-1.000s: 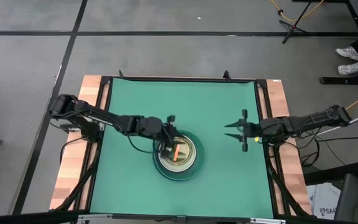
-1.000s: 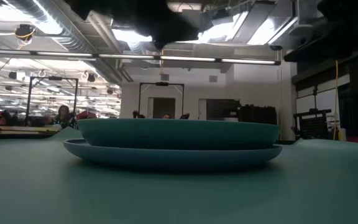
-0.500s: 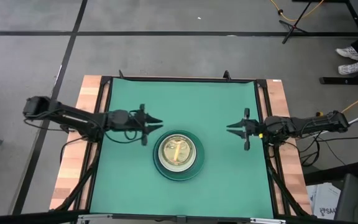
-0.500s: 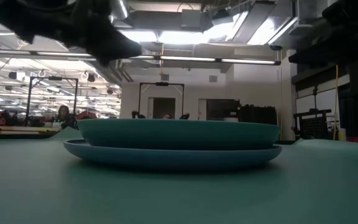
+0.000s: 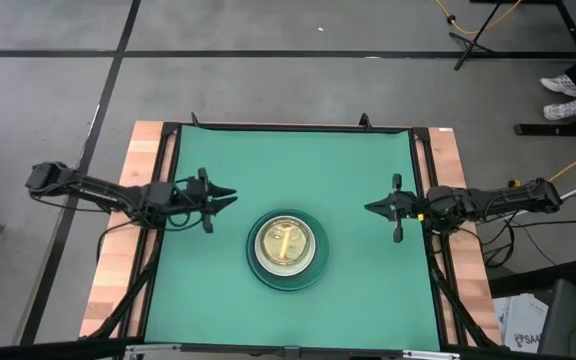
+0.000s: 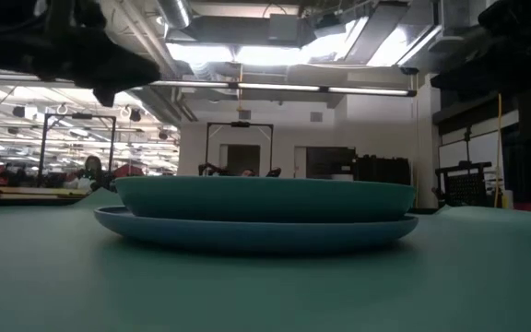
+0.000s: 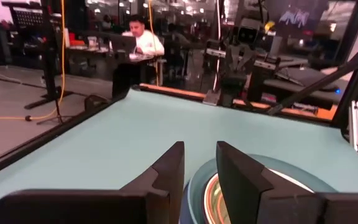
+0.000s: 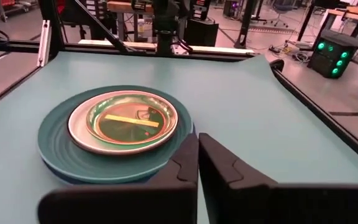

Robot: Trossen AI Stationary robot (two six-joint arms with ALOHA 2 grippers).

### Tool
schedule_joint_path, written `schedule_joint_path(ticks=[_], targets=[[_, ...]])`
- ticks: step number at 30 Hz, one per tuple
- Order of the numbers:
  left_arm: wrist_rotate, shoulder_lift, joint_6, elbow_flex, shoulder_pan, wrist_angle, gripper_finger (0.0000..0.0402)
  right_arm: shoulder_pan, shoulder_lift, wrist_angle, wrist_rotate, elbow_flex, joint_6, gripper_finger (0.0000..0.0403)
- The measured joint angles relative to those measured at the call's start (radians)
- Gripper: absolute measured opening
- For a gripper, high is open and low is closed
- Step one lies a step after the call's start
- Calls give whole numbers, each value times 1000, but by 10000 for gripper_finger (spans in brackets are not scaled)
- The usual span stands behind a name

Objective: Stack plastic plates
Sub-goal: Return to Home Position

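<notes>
**What the views keep back of the plate stack**

In the low view the stack (image 6: 265,212) shows only the rims of its two large plates. The smaller plates nested inside are hidden behind those rims. At the upper left of that frame the left gripper (image 6: 100,74) is a dark blur, cut off by the top edge. In the left wrist view its fingers (image 7: 166,177) cover the stack's near side, and the bottom edge cuts off the rest. The right gripper (image 8: 197,149) hides the stack's near rim at lower centre of the right wrist view. A seated person (image 7: 140,40) at the upper left of the left wrist frame is plain to see.
</notes>
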Motion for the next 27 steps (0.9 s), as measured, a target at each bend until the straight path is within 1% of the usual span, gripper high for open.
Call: schedule_joint_path(ticks=[2, 6, 10, 12, 16, 19, 21, 24, 27], targets=[[-12, -47, -5, -32, -8, 2, 87, 0, -4, -3, -22, 0, 6, 2], [-17, -134, -5, -88, -19, 1, 87, 0, -4, 13, -156, 0, -18, 2], [-17, -211, -16, -123, -25, -18, 87, 0, -5, 44, -217, 0, -43, 1], [-17, -239, -18, -123, -25, -44, 87, 0, -5, 75, -226, -16, -50, 1], [-17, -273, -17, -123, -25, -49, 87, 0, -3, 172, -225, -105, -51, 1], [-16, -289, -15, -123, -25, -62, 87, 0, -5, 232, -219, -146, -56, 1], [-16, -294, -15, -123, -25, -90, 87, 0, -5, 287, -235, -172, -49, 1], [-23, -298, -14, -123, -25, -117, 87, -3, -5, 317, -245, -200, -48, 1], [-23, -299, -14, -123, -25, -115, 87, -34, -13, 320, -251, -214, -41, 1]])
